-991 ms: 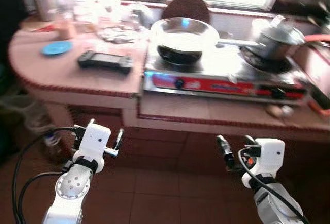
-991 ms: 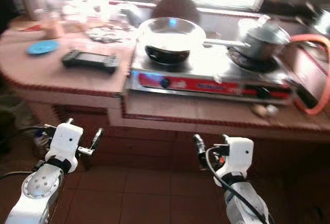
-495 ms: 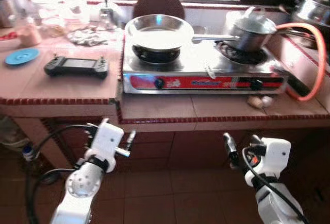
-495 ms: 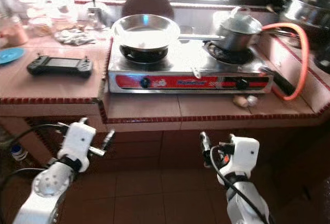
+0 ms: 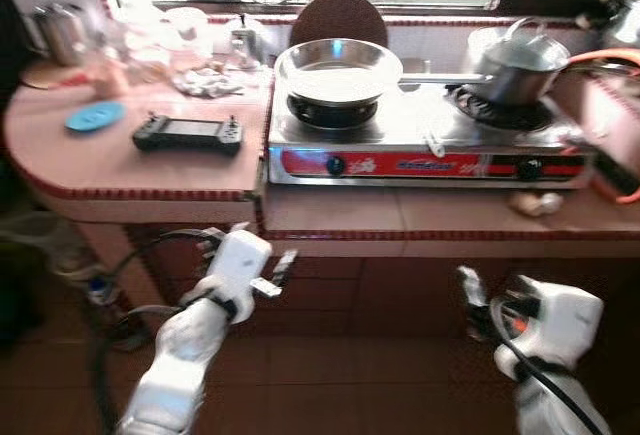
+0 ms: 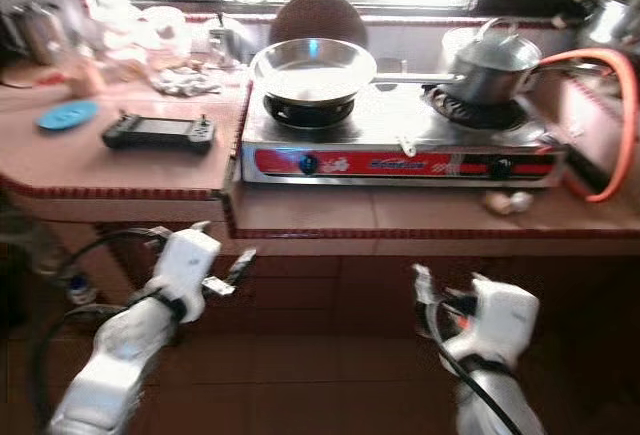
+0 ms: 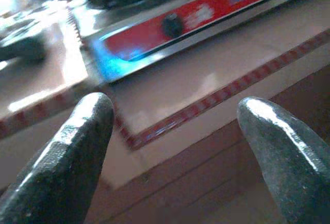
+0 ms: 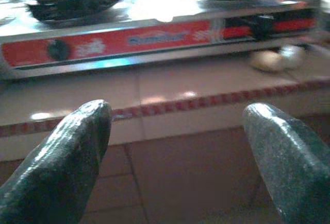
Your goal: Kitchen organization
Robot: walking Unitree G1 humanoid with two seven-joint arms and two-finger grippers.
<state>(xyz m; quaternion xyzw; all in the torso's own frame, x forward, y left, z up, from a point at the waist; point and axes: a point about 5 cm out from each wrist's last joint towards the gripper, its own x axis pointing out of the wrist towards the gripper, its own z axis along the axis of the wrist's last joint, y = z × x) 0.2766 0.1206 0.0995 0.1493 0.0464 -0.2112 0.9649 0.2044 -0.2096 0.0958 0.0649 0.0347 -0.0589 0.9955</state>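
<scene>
A tiled pink bench [image 5: 400, 210] with a red patterned edge runs across the scene under a bright window. On it sits a two-burner stove [image 5: 430, 150] with a red front panel and black knobs. A wide steel pan [image 5: 338, 58] rests on the stove's left burner, and a lidded steel pot [image 5: 520, 63] on the right one. An orange hose [image 6: 612, 115] curves past the stove's right end. Two small pale lumps [image 5: 537, 203], too blurred to identify, lie on the bench just in front of the stove. Left of the stove lie a black handheld controller [image 5: 188, 134], a blue lid [image 5: 95, 115], a crumpled cloth [image 5: 208, 81] and blurred jars.

Both arms are held low in front of the bench, above the brown floor tiles. The left gripper [image 7: 175, 147] has its fingers spread apart, holding nothing. The right gripper [image 8: 178, 149] is likewise spread and empty, facing the stove front.
</scene>
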